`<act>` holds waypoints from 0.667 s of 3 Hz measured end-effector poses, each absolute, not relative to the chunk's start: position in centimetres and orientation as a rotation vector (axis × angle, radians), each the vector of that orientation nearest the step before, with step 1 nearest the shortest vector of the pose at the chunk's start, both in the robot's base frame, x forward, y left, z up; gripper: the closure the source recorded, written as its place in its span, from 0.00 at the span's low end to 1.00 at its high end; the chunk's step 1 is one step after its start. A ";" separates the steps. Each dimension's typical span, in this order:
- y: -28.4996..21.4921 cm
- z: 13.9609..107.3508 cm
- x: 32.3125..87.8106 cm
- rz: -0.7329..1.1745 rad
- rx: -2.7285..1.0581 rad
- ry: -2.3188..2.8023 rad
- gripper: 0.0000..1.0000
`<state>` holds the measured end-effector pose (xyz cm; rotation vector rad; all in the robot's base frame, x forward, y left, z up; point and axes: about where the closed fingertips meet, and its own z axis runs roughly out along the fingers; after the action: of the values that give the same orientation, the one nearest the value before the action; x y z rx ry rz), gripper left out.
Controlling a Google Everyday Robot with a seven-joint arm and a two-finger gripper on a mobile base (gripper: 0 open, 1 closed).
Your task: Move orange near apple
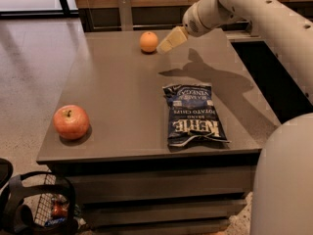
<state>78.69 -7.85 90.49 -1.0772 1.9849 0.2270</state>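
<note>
While orange (148, 41) lies at table (122, 92) far edge, gripper (165, 43) hangs just beside it, opening unclear; apple (71, 122) well apart.

gripper (165, 44) beside orange (148, 41), basket (45, 199) edge-cropped

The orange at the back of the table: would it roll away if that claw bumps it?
Likely yes: the orange is round and sits loose on the flat table, so a nudge could send it rolling. It looks firm, so it probably keeps its shape when squeezed. The gripper hangs close beside it.
</note>
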 end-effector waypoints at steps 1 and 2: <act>-5.8 87.6 80.6 0.298 -1.072 1.997 0.00; -4.7 86.0 81.7 0.342 -1.055 1.988 0.00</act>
<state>81.75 -4.72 86.04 -1.0550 1.9877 0.3417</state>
